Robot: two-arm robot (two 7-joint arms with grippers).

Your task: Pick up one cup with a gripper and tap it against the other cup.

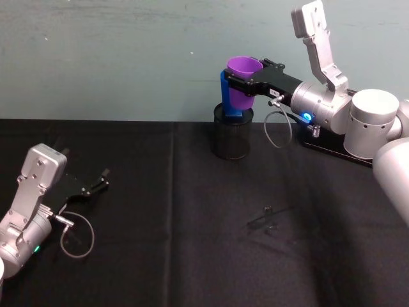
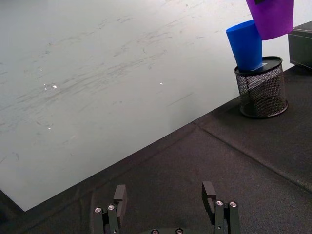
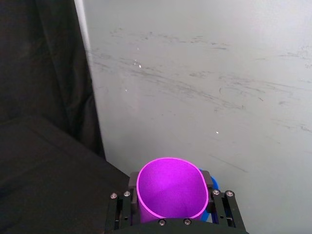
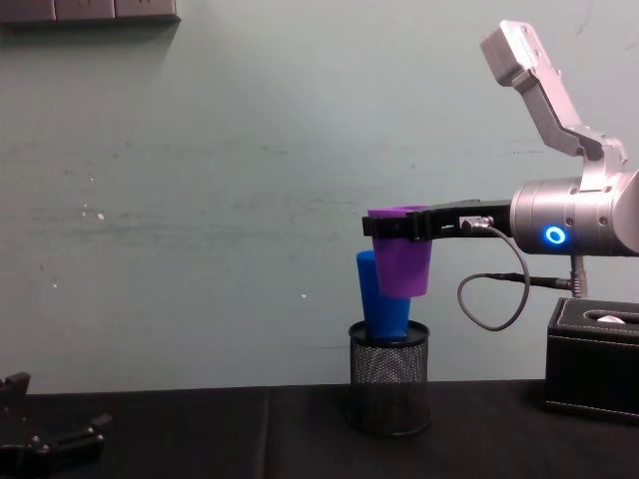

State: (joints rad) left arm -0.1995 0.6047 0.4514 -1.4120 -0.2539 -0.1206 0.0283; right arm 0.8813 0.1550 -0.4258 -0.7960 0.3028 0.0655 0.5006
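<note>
Currently, item one: the right claw (image 1: 238,82), which we find closed on the purple cup (image 1: 245,69). One flat jaw sits on each side of the wall just under the rim, and the cup hangs in the air.

Item two: the blue cup (image 1: 225,101), just below the claw's tips. Its base is on top of the pen holder (image 1: 231,137), which stands beneath the claw on the table (image 1: 192,230). The two cups overlap in our chest view; whether they touch we cannot tell.

Item three: the left claw (image 2: 164,191), well apart from the working claw and low by the table, its jaws wide and holding nothing.

Risks, as we judge them:
- The blue cup only stands loose on the holder, so a hard or sideways tap could knock it off or tip the light holder.
- The grip sits on a smooth tapered wall, so a jolt might shift or twist the purple cup between the jaws.
- A tap aimed too low would strike the holder's rim instead.

Orientation:
- Purple cup: mouth up, narrow base down, long axis near upright, crossing the jaws at about a right angle.
- Blue cup: mouth up too, long axis near upright.
</note>
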